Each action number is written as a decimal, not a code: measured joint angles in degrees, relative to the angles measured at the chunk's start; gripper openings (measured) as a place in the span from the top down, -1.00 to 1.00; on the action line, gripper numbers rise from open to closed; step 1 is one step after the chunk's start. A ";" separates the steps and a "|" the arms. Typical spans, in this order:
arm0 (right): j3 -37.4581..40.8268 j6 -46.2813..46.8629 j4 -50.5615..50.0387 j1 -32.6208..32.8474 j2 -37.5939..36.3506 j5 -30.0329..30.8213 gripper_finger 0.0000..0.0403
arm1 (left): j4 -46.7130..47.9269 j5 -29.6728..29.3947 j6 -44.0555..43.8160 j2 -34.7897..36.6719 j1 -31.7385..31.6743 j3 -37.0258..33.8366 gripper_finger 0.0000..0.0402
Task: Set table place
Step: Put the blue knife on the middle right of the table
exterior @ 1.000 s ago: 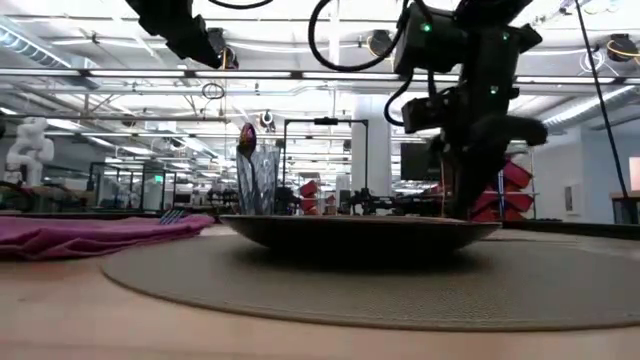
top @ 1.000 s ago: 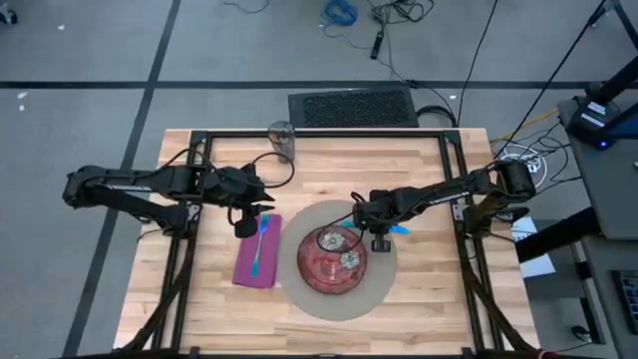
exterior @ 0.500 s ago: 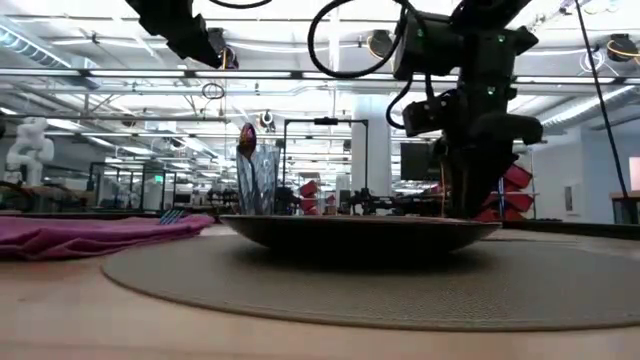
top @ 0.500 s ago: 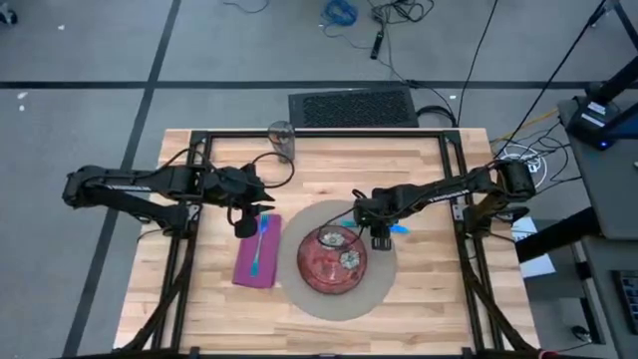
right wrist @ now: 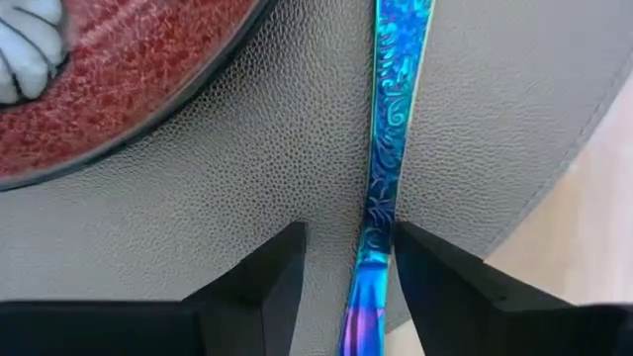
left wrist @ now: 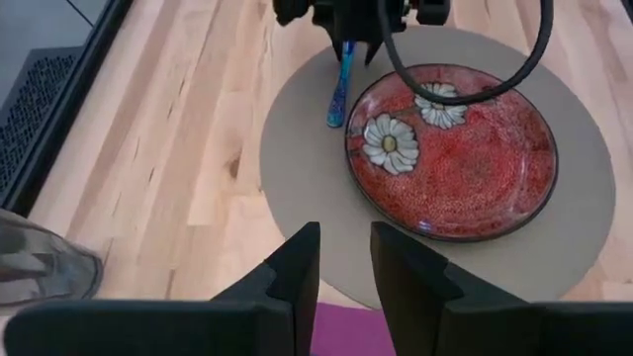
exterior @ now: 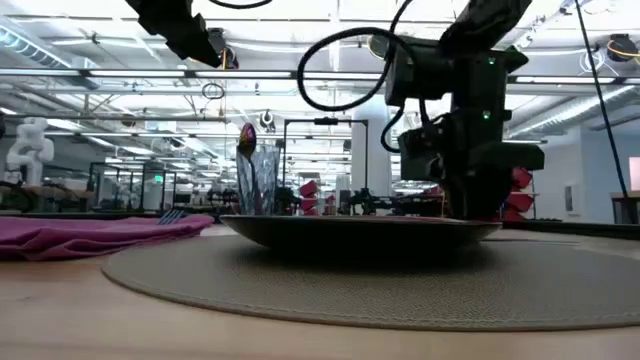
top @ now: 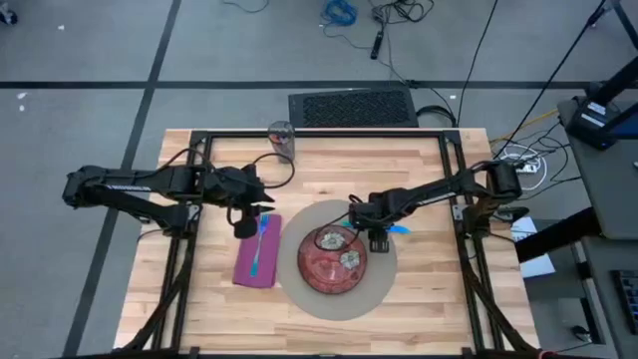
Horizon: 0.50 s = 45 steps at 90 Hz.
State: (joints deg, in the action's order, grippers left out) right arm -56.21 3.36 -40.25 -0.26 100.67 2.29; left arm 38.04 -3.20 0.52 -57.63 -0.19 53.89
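The right gripper [right wrist: 346,272] is lowered over the blue utensil [right wrist: 388,148] — fingers apart, astride its handle, lengthwise beside the red plate [top: 334,257] on the mat [top: 381,284], mid-tabletop [top: 419,160]. The left gripper [left wrist: 343,265] is parked, slightly parted.

A red plate [top: 334,258] with white daisies sits on a round beige mat [top: 374,286], and an iridescent blue utensil [right wrist: 388,148] lies on the mat just beside the plate. A purple napkin [top: 257,251] carrying a blue utensil [top: 259,251] lies near the mat, and a clear glass [top: 281,141] stands well apart from both.
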 joint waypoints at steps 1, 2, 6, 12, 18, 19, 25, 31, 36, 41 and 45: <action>0.00 -0.01 0.00 -0.06 0.16 -0.07 0.29 | -0.01 0.00 -0.01 0.00 0.00 0.00 0.60; 0.00 -0.03 0.00 -0.11 0.31 -0.11 0.30 | 0.00 0.00 -0.01 0.00 0.02 0.00 0.60; 0.00 -0.04 0.01 -0.23 0.82 -0.27 0.33 | 0.05 0.00 -0.01 0.00 0.35 0.00 0.60; 0.02 -0.07 0.26 -0.34 1.05 -0.22 0.43 | -0.04 -0.02 -0.03 0.00 0.77 0.00 0.60; 0.06 -0.21 1.05 -0.36 1.09 0.08 0.58 | -0.04 0.00 -0.04 0.00 1.20 0.00 0.60; 0.07 -0.24 1.17 -0.36 1.08 0.12 0.61 | -0.03 -0.01 -0.04 0.00 1.28 0.00 0.60; 0.13 -0.47 1.59 -0.36 0.96 0.23 0.80 | -0.06 0.00 -0.10 0.00 1.61 0.00 0.60; 0.13 -0.91 1.70 -0.36 0.96 0.30 0.92 | -0.06 -0.02 -0.10 0.00 1.81 0.00 0.60; 0.15 -0.87 1.73 -0.36 0.96 0.32 0.94 | -0.08 -0.04 -0.17 0.00 1.86 0.00 0.60; 0.15 -0.56 1.76 -0.36 0.98 0.58 0.93 | -0.06 -0.04 -0.18 0.00 1.86 0.00 0.60; 0.17 -0.21 1.81 -0.36 0.98 0.73 0.93 | -0.08 -0.04 -0.18 0.00 1.86 0.00 0.60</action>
State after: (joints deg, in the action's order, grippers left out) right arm -56.03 3.16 -38.44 -0.62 101.65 3.03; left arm 37.95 -3.25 0.34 -57.63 1.67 53.89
